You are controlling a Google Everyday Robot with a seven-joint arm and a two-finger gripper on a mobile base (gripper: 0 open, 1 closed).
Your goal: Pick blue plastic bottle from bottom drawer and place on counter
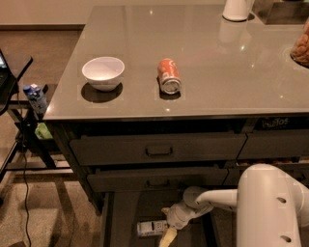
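The blue plastic bottle (150,227) lies on its side on the floor of the open bottom drawer (123,217), at the bottom middle of the camera view; its white label with dark print shows. My gripper (168,230) hangs low inside the drawer, just right of the bottle and close to it, with a pale yellow fingertip (167,237) pointing down. The white arm reaches in from the lower right. The counter (203,58) spreads above the drawers.
On the counter stand a white bowl (103,72), an orange soda can (169,75) on its side, a white vessel (236,9) at the back and a snack jar (301,46) at the right edge. A blue-capped bottle (35,97) sits on a stand at left. Two shut drawers (159,148) sit above.
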